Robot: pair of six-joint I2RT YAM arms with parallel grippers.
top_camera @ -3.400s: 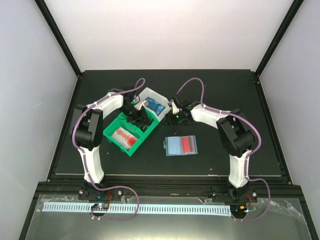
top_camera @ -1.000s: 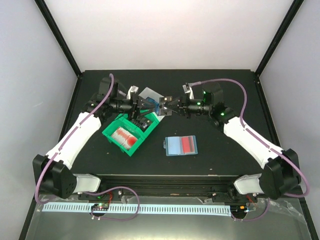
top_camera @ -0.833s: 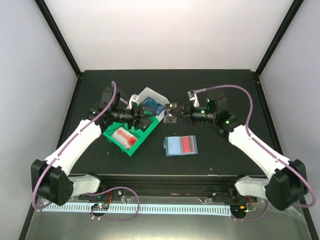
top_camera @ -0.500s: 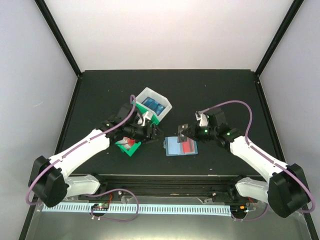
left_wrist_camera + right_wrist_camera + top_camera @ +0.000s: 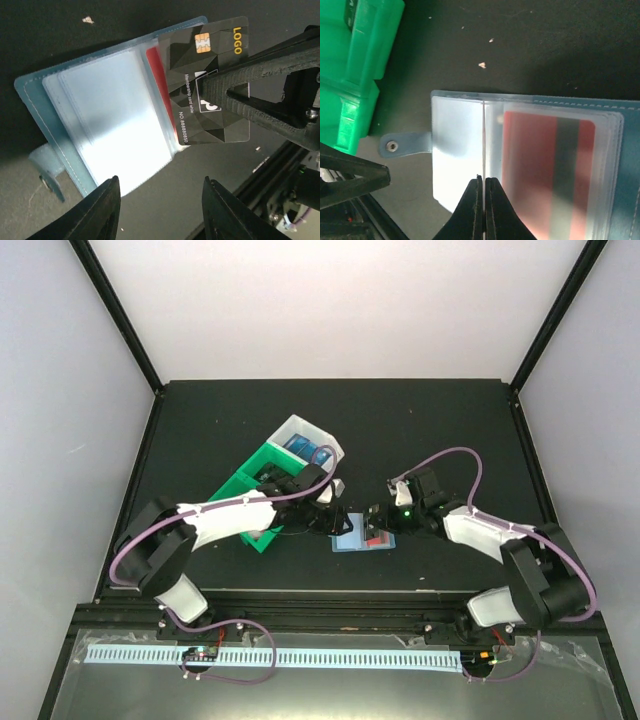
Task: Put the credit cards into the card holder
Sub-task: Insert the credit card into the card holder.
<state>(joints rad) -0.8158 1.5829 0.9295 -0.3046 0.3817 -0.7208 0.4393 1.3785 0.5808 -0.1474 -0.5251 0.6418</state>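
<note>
**Black card (image 5: 215, 55) over open card holder (image 5: 352, 542)**

Top view: card holder lies open on the tabletop (image 5: 450, 430), mid near edge, beside green bin (image 5: 258, 465).
Left wrist: left jaws spread, empty; right jaws pinch black card over the clear sleeves; red card (image 5: 155, 75) sleeved.
Right wrist: right jaws clenched on that card, seen edge-on.

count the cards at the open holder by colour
black card: 1
red card: 1
total: 2
</note>
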